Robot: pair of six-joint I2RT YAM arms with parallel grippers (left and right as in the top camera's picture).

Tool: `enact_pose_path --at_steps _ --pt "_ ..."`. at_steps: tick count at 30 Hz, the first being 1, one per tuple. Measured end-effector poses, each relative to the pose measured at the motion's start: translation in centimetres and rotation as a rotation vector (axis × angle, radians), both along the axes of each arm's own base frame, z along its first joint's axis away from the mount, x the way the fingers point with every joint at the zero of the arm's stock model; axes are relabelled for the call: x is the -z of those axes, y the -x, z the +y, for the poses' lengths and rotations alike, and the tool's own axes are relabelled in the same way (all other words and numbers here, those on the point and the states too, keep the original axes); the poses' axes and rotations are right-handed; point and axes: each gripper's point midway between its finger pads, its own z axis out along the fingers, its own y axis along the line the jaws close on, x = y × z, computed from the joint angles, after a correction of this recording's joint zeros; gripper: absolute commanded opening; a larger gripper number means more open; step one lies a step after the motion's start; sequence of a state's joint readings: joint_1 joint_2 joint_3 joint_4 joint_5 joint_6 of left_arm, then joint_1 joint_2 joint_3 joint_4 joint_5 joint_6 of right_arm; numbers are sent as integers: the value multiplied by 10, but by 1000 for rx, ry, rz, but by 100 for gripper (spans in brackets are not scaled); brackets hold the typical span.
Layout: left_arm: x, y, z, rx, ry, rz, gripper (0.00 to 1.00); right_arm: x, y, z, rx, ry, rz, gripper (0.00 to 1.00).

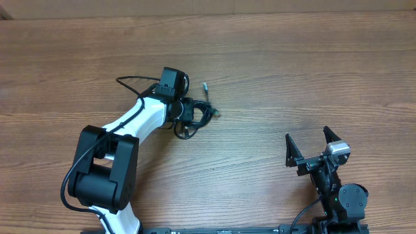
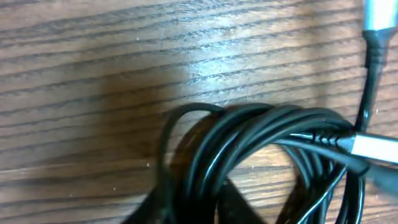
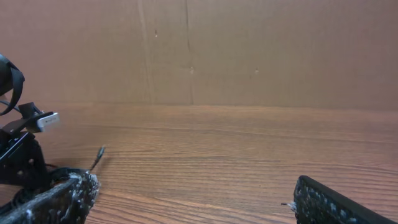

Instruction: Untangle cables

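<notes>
Judging across the desk (image 1: pixel 273 58), untangling looks barely begun: the right gripper (image 1: pixel 307 135) stands released, well apart; the left gripper (image 1: pixel 186 112), nearly closed, is at the cables (image 2: pixel 273 119), coiled together left of centre.

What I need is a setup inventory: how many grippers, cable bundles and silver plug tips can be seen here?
Two-finger robot grippers: 2 (left gripper, right gripper)
Tangled bundle of thin black cords: 1 (the separate cords cannot be counted)
Silver metal plug tips, left wrist view: 2
Total: 5
</notes>
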State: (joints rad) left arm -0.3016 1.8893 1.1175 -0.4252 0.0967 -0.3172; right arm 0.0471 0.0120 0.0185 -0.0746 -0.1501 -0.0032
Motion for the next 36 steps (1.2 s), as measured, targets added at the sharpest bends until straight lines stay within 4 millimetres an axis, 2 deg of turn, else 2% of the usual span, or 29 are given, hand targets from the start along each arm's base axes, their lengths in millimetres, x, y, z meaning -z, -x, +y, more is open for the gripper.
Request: enact_pose_path --at_steps 7,12,17,23,27,31,36 --pt "-2 0 -3 7 14 4 4 0 0 0 -1 0 1 100" --pt "-9 -1 -13 34 58 16 4 0 0 0 -1 0 0 100" --pt "-25 -2 -24 108 92 38 4 0 0 0 -1 0 0 100" --pt "-54 -7 -34 205 89 36 4 -2 1 3 -15 -44 0 100" --pt "-67 -5 -50 298 76 14 4 3 1 5 -24 -156 48 100" --pt "-67 6 -67 383 63 14 4 26 2 4 -10 -206 177 100" --pt "-67 17 -87 454 53 9 4 34 9 5 7 -229 333 100"
